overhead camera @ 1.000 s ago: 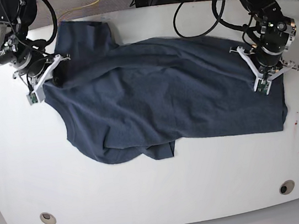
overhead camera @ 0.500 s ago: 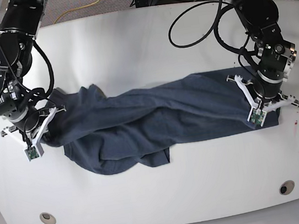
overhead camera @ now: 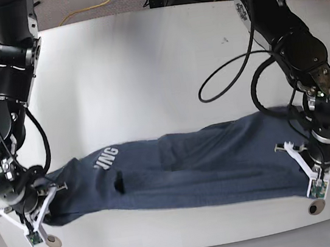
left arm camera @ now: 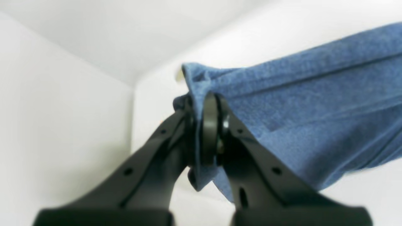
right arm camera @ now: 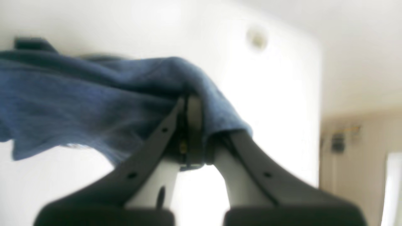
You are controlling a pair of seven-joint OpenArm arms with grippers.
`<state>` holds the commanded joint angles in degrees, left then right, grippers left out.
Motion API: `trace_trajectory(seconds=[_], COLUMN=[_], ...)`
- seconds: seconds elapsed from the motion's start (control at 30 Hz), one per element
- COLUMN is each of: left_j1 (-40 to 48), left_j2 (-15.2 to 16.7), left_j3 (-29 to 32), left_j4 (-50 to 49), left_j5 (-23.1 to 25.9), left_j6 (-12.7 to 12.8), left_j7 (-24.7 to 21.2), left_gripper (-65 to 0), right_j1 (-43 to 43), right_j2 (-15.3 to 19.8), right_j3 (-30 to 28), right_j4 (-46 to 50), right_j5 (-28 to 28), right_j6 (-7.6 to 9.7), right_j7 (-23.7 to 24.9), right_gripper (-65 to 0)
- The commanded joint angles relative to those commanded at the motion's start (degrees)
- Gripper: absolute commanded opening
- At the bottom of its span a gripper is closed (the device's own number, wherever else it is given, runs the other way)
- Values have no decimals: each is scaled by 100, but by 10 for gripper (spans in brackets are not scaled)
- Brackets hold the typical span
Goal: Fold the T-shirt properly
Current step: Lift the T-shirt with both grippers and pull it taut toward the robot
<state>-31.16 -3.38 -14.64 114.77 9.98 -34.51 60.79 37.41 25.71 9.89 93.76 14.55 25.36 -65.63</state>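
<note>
Partly hidden behind both arms, the T-shirt [overhead camera: 222, 180] is held up over the front of the white table [overhead camera: 146, 77], its long axis running left to right in the base view. Only part of its white lettering shows, tilted. The left jaws [left arm camera: 205, 125] and right jaws [right arm camera: 201, 131] each pinch fabric; the right wrist view is blurred.
</note>
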Motion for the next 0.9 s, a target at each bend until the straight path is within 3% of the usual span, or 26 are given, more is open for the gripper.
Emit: trace_trajectory(seconds=[0.2,0.43,0.6,0.7,0.9], left_j1=[-1011,-2163,-2716,-2866,-2681], left_j2=[-26,-62,-422,-475,-730], left_j3=[-18,-290,-290,-290,-290], left_j4=[-9,-167,-387,-589,-589], left_j5=[0,18,-9,-18,-26], left_j6=[141,141,141,141,114], left_j7=[308,325,448,466,475], left_gripper=[-650,-650,-650,-650,-650], right_j1=[1143,2418,3051,3270,3262], right_j2=[264,404,440,563,756], right_j3=[-466,-1037,-1363,-1407,-1292], right_j4=[-492,-721,-791,-791,-615], right_j5=[53,53,53,62,62], right_j6=[0,9,9,18,343], right_j7=[-18,-35,-44,-53,-246], right_gripper=[-650,-650,-650,-650,-650])
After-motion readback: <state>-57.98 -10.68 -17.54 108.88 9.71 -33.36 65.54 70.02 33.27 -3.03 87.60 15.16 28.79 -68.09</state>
